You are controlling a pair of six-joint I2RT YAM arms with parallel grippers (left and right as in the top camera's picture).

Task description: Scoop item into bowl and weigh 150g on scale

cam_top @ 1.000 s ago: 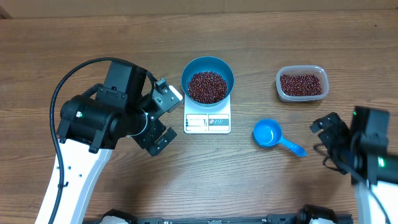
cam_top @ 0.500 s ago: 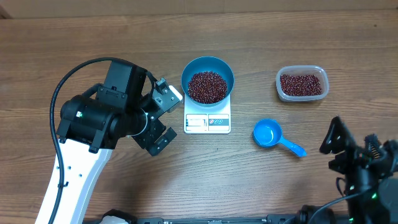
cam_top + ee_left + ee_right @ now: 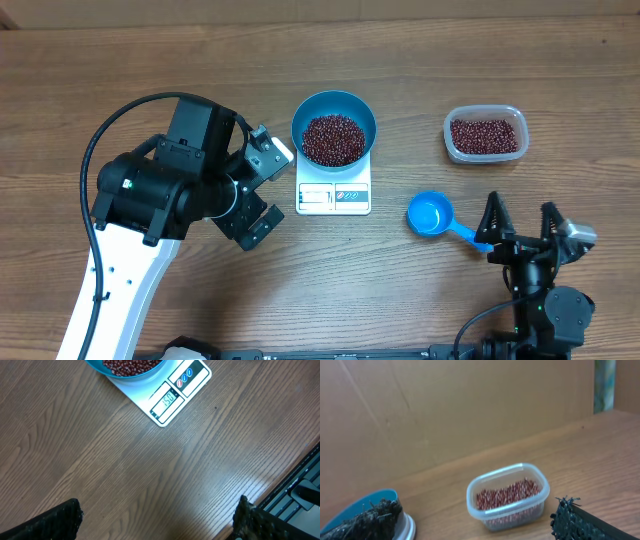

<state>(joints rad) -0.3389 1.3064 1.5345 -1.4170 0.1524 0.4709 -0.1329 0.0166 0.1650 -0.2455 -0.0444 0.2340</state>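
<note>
The blue bowl (image 3: 334,105) stands on the white scale (image 3: 333,197), heaped with dark red-brown beans (image 3: 333,138). In the left wrist view the scale (image 3: 192,375) shows a display that looks like 150, with the bowl (image 3: 107,370) at the top edge. My left gripper (image 3: 268,188) hovers open left of the scale, nothing between its fingers (image 3: 52,522). My right gripper (image 3: 520,222) stands open near the front edge, just right of the blue scoop (image 3: 432,214), empty. Its wrist view shows the bowl's rim (image 3: 355,501) behind the left finger (image 3: 370,521).
A clear plastic tub (image 3: 485,133) holding more beans sits at the back right, and it is centred in the right wrist view (image 3: 507,496). The scoop's handle (image 3: 470,236) points toward the right gripper. A board wall (image 3: 445,410) rises behind the table.
The right arm has risen a little and turned its hand almost in place, and its open gripper now points toward the back of the table by the scoop handle. The left arm has not moved.
</note>
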